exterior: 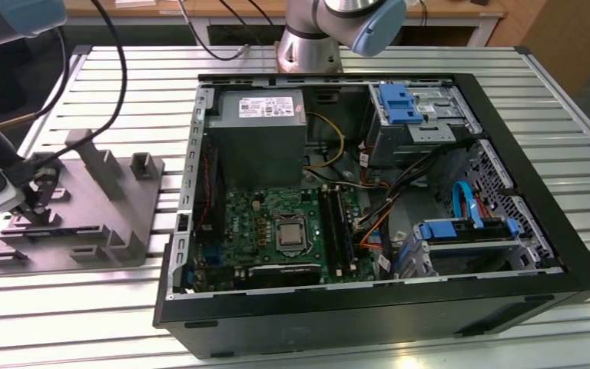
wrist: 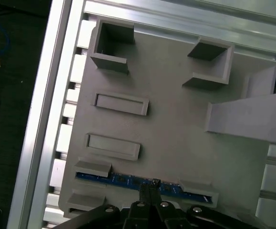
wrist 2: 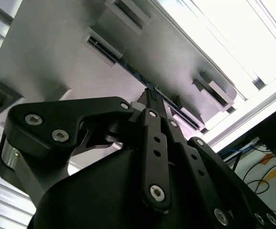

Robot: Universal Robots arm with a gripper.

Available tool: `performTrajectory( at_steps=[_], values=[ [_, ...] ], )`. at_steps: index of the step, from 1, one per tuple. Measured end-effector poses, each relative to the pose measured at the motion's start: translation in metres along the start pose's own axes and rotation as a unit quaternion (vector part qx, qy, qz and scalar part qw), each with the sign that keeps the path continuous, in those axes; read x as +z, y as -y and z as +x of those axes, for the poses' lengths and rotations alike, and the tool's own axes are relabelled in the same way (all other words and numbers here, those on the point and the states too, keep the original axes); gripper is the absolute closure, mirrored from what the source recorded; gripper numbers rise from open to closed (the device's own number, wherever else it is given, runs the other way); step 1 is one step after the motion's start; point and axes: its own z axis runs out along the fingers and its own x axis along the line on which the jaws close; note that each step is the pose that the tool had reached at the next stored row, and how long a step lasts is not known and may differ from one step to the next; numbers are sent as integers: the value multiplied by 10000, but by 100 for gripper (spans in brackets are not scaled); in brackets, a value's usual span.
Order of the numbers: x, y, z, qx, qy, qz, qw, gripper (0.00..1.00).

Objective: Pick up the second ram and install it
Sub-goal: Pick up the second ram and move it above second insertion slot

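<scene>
A slatted aluminium tabletop (exterior: 70, 307) is carrying everything here, its ribs running across the exterior view. Behind it a wooden-topped desk (exterior: 233, 8) is standing along the back of the room, and the arm's base (exterior: 310, 42) is rising from the far edge of the tabletop. Black cables (exterior: 120, 69) are trailing over the slats toward the exterior view's left.

A black computer case (exterior: 377, 315) is lying open on its side, taking up the middle and the exterior view's right. Inside, a green motherboard (exterior: 264, 231) is lying flat, a grey power supply (exterior: 259, 146) is sitting beyond it, and blue drive brackets (exterior: 398, 100) are showing at the far corner. The power supply is wearing a white label (exterior: 270, 106); its print cannot be made out.

At the exterior view's left, apart from the case, a grey holder tray (exterior: 111, 207) with upright posts is resting on the slats. The second ram (wrist: 114, 179) (wrist 2: 135, 72) is standing on edge in a slot of that tray (wrist: 176, 129), its blue board showing in both wrist views.

The pincer (wrist: 150, 185) (wrist 2: 149, 98) (exterior: 41, 206) is hanging over the tray with its fingers drawn together and no gap between them, the tips meeting right at the ram's upper edge near its middle. Whether they are clamping the board I cannot tell.
</scene>
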Motion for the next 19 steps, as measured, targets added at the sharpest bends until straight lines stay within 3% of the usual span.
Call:
performTrajectory(
  at_steps=[9,19],
  values=[
    [0,0,0,-424,-3,-10,9991,90],
    [1,0,0,-902,-7,-22,9959,90]
  ],
)
